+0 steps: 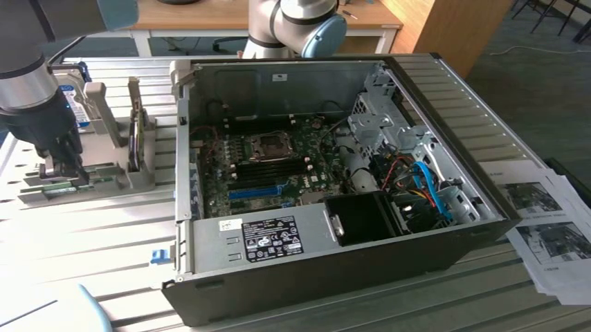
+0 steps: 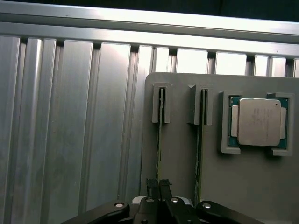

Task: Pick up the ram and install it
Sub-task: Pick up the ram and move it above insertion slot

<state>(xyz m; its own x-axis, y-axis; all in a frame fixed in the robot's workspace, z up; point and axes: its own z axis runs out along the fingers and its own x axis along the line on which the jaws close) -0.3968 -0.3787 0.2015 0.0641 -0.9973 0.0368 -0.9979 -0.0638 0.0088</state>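
Observation:
The ram (image 2: 160,140) is a thin green stick seen edge-on, standing in a slot of the grey holder (image 2: 182,158). My gripper (image 2: 159,185) is shut on its near end, with the dark fingertips (image 2: 152,183) pressed to either side of the board. The stick still sits in its bracket. A second green stick (image 2: 200,140) stands in the neighbouring slot, untouched. In the exterior view my gripper (image 1: 66,173) reaches down onto the holder (image 1: 104,181) at that view's left, beside the open computer case (image 1: 323,249). The black memory slots (image 1: 268,164) lie on the motherboard inside the case.
A processor chip (image 2: 258,122) rests in a pocket of the holder beside the sticks. A hard drive with a blue label (image 1: 79,104) stands upright behind the holder. A bright-blue slot (image 1: 254,191) is on the motherboard. Printed papers (image 1: 544,221) lie at the exterior view's right.

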